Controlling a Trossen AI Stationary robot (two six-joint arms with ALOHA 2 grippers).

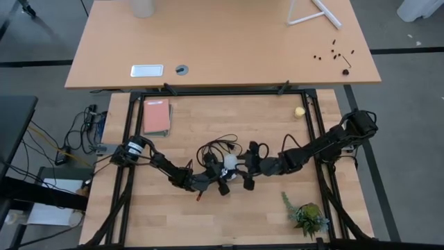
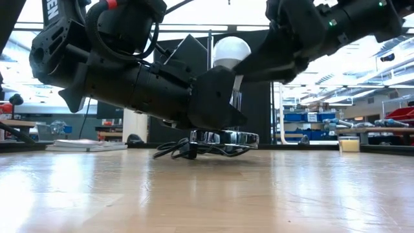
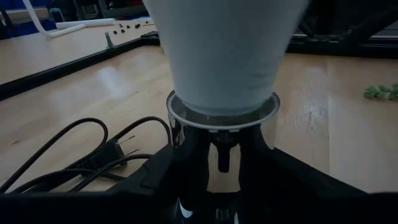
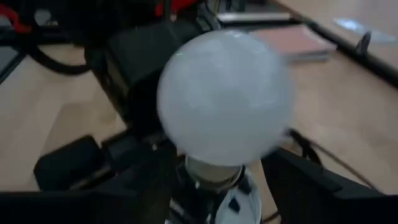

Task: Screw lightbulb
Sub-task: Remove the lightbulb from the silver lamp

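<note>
The white lightbulb (image 1: 229,161) stands upright, screw end down, in the round silver socket base (image 2: 223,137), which is held just above the wooden table with its black cord (image 1: 216,148) coiled behind it. My left gripper (image 1: 211,182) comes in from the left, low at the socket, and is shut on it. My right gripper (image 1: 244,170) comes from the right and is shut on the bulb (image 4: 224,99). In the low view the left arm hides most of the socket and the bulb's lower half. My left gripper holds the socket base by its silver wall (image 3: 186,134), just below the rim, between its two fingers. The fingers come level from the table's near left. The socket is held upright just above the table. My right gripper has the lightbulb's lower body and neck (image 4: 214,168) between its two fingers (image 4: 140,180). It comes slanting down from the table's right. The bulb stands upright in the socket; the contact spots themselves are blurred.
A pink book (image 1: 157,116) lies at the far left, a small yellow candle (image 1: 299,111) at the far right, and a green plant sprig (image 1: 307,215) at the near right. The cord's plug (image 3: 118,149) lies beside the socket. A black frame (image 1: 316,139) borders the work surface.
</note>
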